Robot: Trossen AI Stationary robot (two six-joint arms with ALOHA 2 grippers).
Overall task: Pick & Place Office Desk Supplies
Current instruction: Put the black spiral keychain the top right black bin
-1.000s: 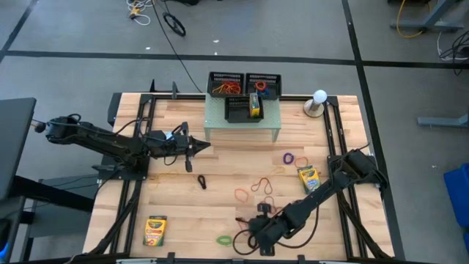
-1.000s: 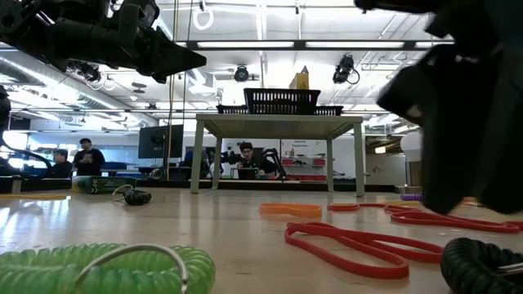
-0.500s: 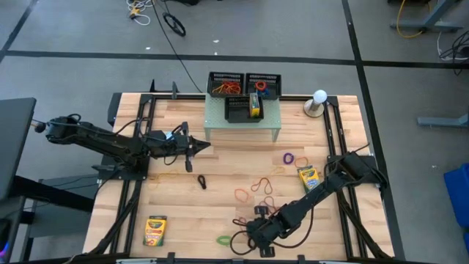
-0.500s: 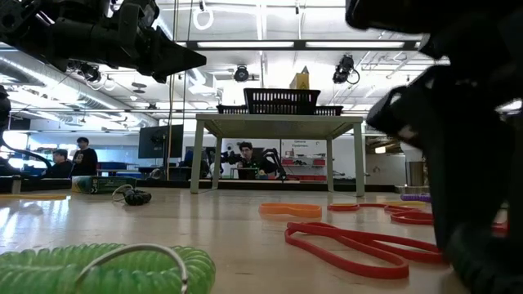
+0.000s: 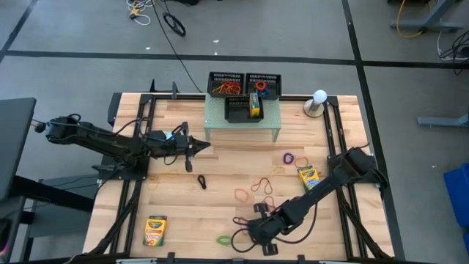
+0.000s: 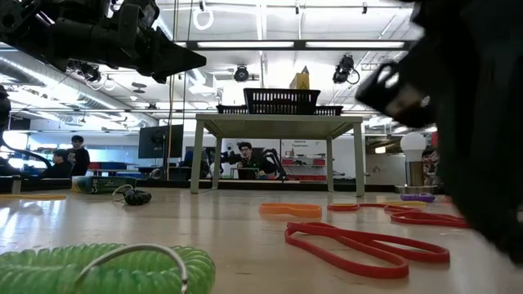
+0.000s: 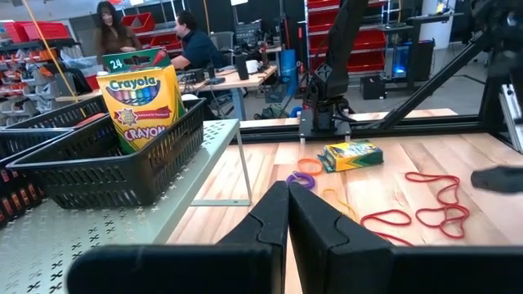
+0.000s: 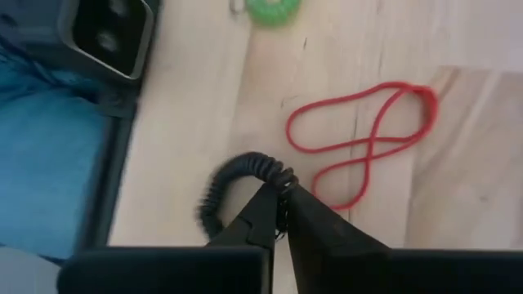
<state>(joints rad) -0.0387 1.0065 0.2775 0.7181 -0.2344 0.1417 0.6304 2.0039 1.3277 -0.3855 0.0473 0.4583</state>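
My right gripper [image 5: 251,233] stands near the table's near edge, slanting down, shut on a black coiled loop [image 8: 237,175]. Beside it lie a red rubber band [image 8: 359,147] and a green coiled loop [image 5: 223,239]. One crayon box [image 5: 155,230] lies flat at the near left and another [image 5: 308,177] at the right. A third crayon box [image 7: 147,98] stands in a black mesh tray on the pale green riser [image 5: 242,121]. My left gripper [image 5: 205,146] hovers level and shut above the table, left of the riser. My right gripper pinches the black coiled loop at one spot of its ring [image 8: 276,175], between the two fingertips. The fingers come from above, slanting down. The remainder of the ring spreads out beyond the fingers, close over the wood; I cannot tell whether it is clear of the table.
More bands lie mid-table: an orange one [image 5: 241,194], red ones [image 5: 261,184] and a purple one [image 5: 289,158]. A small black thing [image 5: 201,182] lies left of centre. Black mesh trays [image 5: 245,83] stand at the far edge, and a white knob [image 5: 319,97] at the far right.
My right gripper has shifted slightly and rolled over the black coiled loop near the near edge. In the low view that loop lay at the lower right a second ago and no longer shows there; the gripper's dark bulk now fills that side.
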